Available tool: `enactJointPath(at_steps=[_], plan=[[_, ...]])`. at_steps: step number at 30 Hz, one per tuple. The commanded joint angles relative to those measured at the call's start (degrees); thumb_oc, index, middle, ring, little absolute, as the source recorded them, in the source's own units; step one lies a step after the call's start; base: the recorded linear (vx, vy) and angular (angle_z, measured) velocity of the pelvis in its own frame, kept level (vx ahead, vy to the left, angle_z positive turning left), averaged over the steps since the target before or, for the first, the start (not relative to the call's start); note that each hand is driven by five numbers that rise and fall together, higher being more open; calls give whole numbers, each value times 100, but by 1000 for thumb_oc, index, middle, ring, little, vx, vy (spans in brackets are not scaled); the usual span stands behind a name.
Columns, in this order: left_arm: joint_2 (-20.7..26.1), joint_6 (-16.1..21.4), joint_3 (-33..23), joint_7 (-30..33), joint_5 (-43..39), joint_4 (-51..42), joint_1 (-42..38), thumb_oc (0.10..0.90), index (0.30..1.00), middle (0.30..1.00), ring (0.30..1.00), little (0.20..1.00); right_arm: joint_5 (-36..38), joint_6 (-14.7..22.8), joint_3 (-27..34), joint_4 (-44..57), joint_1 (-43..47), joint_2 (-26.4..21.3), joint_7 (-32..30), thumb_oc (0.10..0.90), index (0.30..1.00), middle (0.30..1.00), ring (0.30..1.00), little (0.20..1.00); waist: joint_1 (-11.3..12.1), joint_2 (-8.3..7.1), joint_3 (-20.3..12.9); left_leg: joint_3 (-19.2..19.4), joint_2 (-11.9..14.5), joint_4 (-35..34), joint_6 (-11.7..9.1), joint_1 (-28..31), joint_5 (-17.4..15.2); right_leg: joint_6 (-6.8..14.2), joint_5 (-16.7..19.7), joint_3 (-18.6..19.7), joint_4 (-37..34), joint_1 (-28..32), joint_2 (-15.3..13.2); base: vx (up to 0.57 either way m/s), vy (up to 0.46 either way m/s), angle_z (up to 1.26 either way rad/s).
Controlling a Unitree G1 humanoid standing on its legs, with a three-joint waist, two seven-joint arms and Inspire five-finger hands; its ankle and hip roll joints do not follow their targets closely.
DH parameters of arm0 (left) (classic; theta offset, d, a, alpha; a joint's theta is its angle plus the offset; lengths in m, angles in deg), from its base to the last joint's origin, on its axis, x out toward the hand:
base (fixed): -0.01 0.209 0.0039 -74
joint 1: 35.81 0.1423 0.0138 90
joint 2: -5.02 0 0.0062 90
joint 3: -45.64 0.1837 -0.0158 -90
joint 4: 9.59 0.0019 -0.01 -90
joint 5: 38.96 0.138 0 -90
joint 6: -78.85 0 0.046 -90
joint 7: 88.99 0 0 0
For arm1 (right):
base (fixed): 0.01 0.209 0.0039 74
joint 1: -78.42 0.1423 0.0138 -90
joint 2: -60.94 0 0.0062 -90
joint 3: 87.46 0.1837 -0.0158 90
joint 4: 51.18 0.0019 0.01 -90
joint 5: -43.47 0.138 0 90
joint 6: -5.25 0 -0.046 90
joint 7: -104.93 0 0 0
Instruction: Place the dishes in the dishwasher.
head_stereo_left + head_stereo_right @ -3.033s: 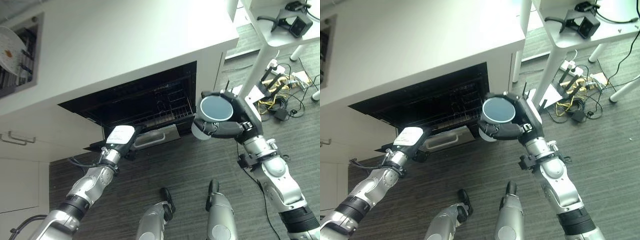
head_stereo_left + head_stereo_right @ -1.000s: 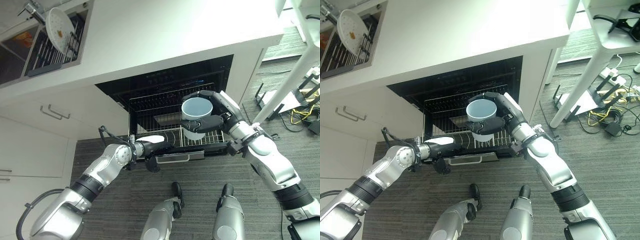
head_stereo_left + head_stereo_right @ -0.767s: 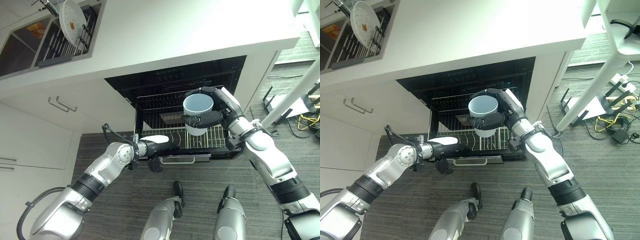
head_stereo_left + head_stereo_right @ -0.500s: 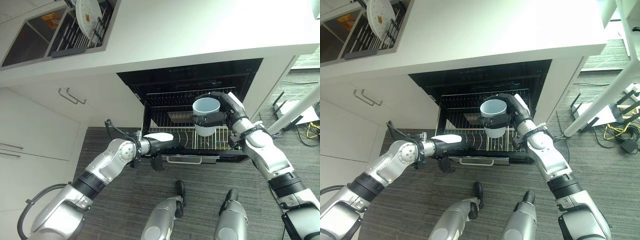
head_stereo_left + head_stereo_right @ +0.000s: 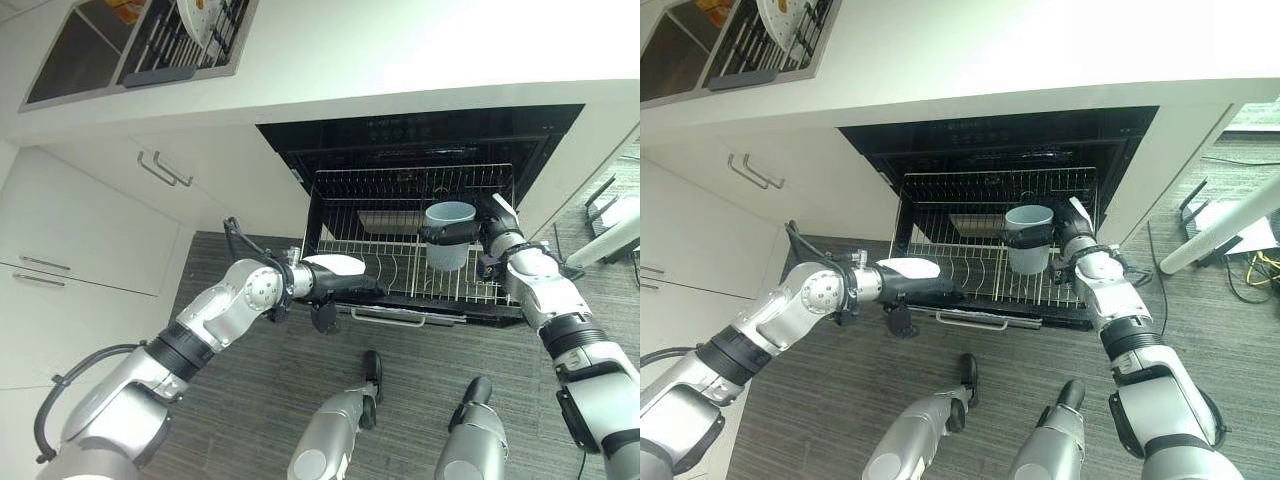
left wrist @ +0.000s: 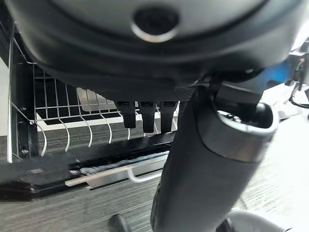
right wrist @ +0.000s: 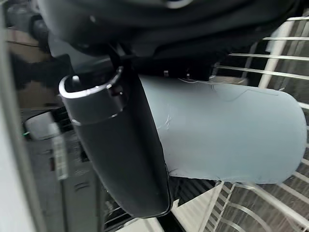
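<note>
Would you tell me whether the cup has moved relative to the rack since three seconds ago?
Yes. The cup, gripped by the right hand, came from outside the dishwasher down to just above the wire rack.

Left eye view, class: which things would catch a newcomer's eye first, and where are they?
The pale blue cup stands out, gripped upright by the right hand above the pulled-out wire rack of the open dishwasher. The left hand reaches to the rack's front left edge. A white plate stands in the sink drainer, upper left.
</note>
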Motion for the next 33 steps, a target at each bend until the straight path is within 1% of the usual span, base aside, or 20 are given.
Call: enactJointPath(at_steps=[1, 7, 11, 16, 19, 20, 21, 22, 23, 24, 27, 28, 30, 31, 32, 33], plan=[[412, 69, -111, -41, -182, -389, -297, 800, 900, 900, 900, 900, -47, 833, 232, 168, 1350, -169, -143, 400, 300, 300, 300, 300, 205, 327, 131, -49, 196, 687, -363, -233, -1269, 262, -429, 644, -235, 249, -214, -77, -7, 0], [471, -79, -169, -19, -216, -448, -463, 800, 900, 900, 900, 900, -92, 919, 231, -315, 1398, -147, -235, 400, 300, 300, 300, 300, 169, 399, 262, 12, 208, 687, -368, -358, -1230, 240, -407, 706, -219, 97, -179, -59, 15, 2], [484, -120, -184, -2, -242, -480, -472, 800, 900, 900, 900, 900, -94, 969, 260, -430, 1286, -135, -204, 400, 300, 300, 300, 300, 139, 438, 289, 26, 204, 687, -373, -368, -1227, 238, -386, 731, -211, 58, -183, -2, 10, 1], [465, -271, -194, 48, -278, -510, -618, 800, 900, 900, 900, 900, 5, 878, 309, -515, 1153, -37, -214, 400, 300, 300, 300, 300, 100, 474, 335, 45, 199, 687, -375, -431, -1211, 231, -351, 765, -186, -63, -191, -22, 3, 0], [452, -351, -188, 70, -316, -536, -664, 800, 900, 900, 900, 900, -55, 834, 305, -602, 983, 92, -446, 400, 300, 300, 300, 300, 63, 509, 348, 73, 204, 687, -379, -462, -1203, 233, -339, 805, -151, -145, -195, -13, 21, -8], [441, -376, -193, 81, -320, -542, -658, 800, 900, 900, 900, 900, -83, 820, 323, -650, 927, 119, -534, 529, 493, 493, 493, 493, 53, 519, 342, 80, 204, 687, -381, -465, -1202, 233, -335, 811, -147, -159, -194, -8, 53, -15], [406, -441, -205, 86, -313, -578, -643, 800, 900, 900, 900, 900, -150, 790, 365, -748, 841, 141, -695, 800, 900, 900, 900, 900, 30, 541, 351, 97, 206, 687, -383, -464, -1205, 235, -330, 829, -133, -181, -203, -1, 47, -9], [409, -462, -204, 89, -328, -595, -642, 800, 900, 900, 900, 900, -161, 744, 381, -762, 799, 153, -777, 800, 900, 900, 900, 900, 19, 547, 350, 102, 205, 687, -385, -464, -1207, 237, -328, 839, -126, -192, -204, 4, 64, -1], [395, -529, -213, 72, -352, -636, -642, 800, 900, 900, 900, 900, -41, 626, 483, -874, 664, 186, -1126, 800, 900, 900, 900, 900, -15, 566, 348, 132, 214, 687, -388, -453, -1213, 241, -317, 856, -116, -208, -218, 14, 62, 1], [396, -575, -207, 85, -369, -664, -635, 800, 900, 900, 900, 900, -282, 738, 573, -954, 599, 159, -1341, 800, 900, 900, 900, 900, -40, 583, 347, 150, 217, 687, -390, -449, -1220, 249, -313, 869, -114, -217, -231, 16, 70, 2], [401, -650, -169, 103, -412, -677, -621, 800, 900, 900, 900, 900, -941, 1076, 611, -876, 550, 50, -1622, 800, 900, 900, 900, 900, -93, 641, 331, 173, 200, 687, -399, -440, -1215, 262, -281, 898, -116, -244, -254, 11, 68, 5], [398, -651, -172, 114, -424, -673, -605, 800, 900, 900, 900, 900, -1001, 1098, 600, -842, 546, 39, -1667, 800, 900, 900, 900, 900, -100, 656, 329, 181, 195, 687, -400, -441, -1214, 263, -275, 908, -106, -262, -268, -1, 81, 4], [415, -653, -183, 170, -464, -682, -538, 800, 900, 900, 900, 900, -1366, 1077, 568, -683, 485, -46, -1888, 800, 900, 900, 900, 900, -142, 688, 323, 209, 184, 687, -405, -449, -1219, 278, -250, 937, -119, -300, -293, -3, 86, -2], [395, -656, -205, 211, -456, -704, -478, 800, 900, 900, 900, 900, -1740, 1110, 542, -599, 426, -82, -1947, 800, 900, 900, 900, 900, -168, 707, 321, 219, 174, 687, -404, -448, -1222, 282, -242, 956, -117, -321, -302, 4, 92, -7], [387, -628, -227, 248, -472, -690, -432, 800, 900, 900, 900, 900, -1935, 1038, 495, -524, 385, -128, -1929, 800, 900, 900, 900, 900, -190, 727, 317, 230, 166, 687, -405, -449, -1220, 285, -241, 983, -103, -347, -308, 11, 99, -10], [393, -589, -246, 281, -482, -681, -385, 800, 900, 900, 900, 900, -2084, 828, 434, -486, 347, -168, -1890, 800, 900, 900, 900, 900, -208, 740, 313, 240, 163, 687, -409, -440, -1225, 290, -238, 1003, -92, -362, -321, 14, 79, -9]])
